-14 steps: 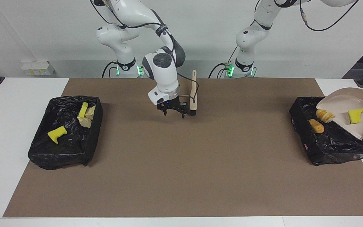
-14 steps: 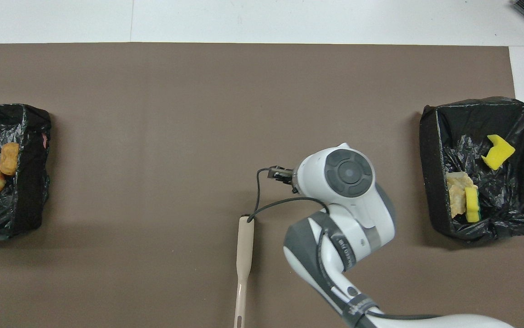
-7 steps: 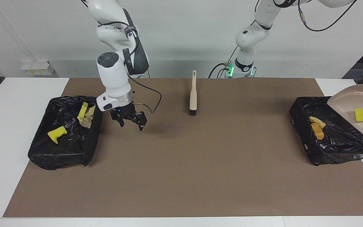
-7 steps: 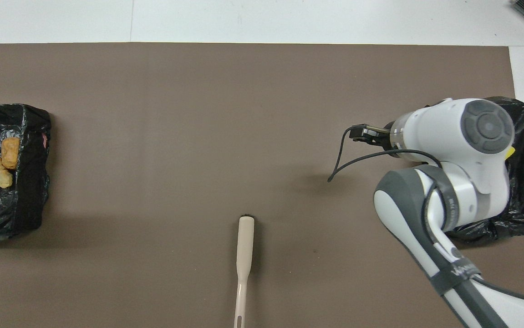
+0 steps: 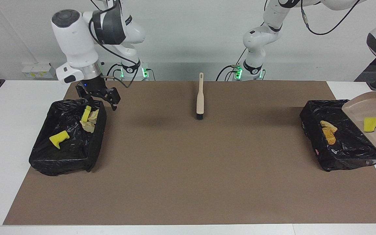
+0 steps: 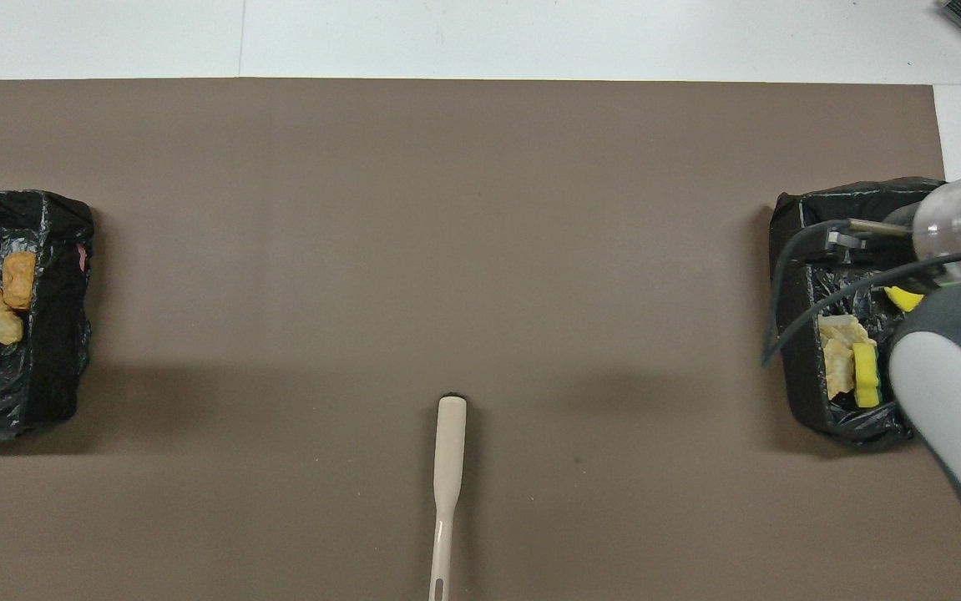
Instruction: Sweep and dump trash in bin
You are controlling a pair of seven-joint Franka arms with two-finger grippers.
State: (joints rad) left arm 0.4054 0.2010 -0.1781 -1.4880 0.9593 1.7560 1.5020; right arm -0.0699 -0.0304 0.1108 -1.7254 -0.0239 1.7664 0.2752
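Right tool [image 5: 99, 98]: you have it raised over the inner rim of the black bin [image 5: 64, 137] at the right arm's end of the table, its fingers spread wide and holding nothing.
Left tool: out of both views; it is closed, and you can see the beige dustpan [image 5: 372, 117] tilted over the outer rim of the other bin [image 5: 344, 150], at the left arm's end.
Trash in the dustpan: one yellow foam chunk [image 5: 370, 124] lies on its tilted floor.
Trash in the left arm's bin: two tan-orange bread pieces [image 5: 328, 132] lie touching each other on the liner.
Trash in the right arm's bin: a yellow foam chunk [image 5: 58, 138] sits apart from a yellow sponge piece [image 5: 86, 113], which leans beside a pale crumpled scrap [image 5: 89, 122].
Brush [image 5: 200, 96]: you will find it flat on the brown mat [image 5: 188, 169], between the two bins, bristles pointing away from the robots.
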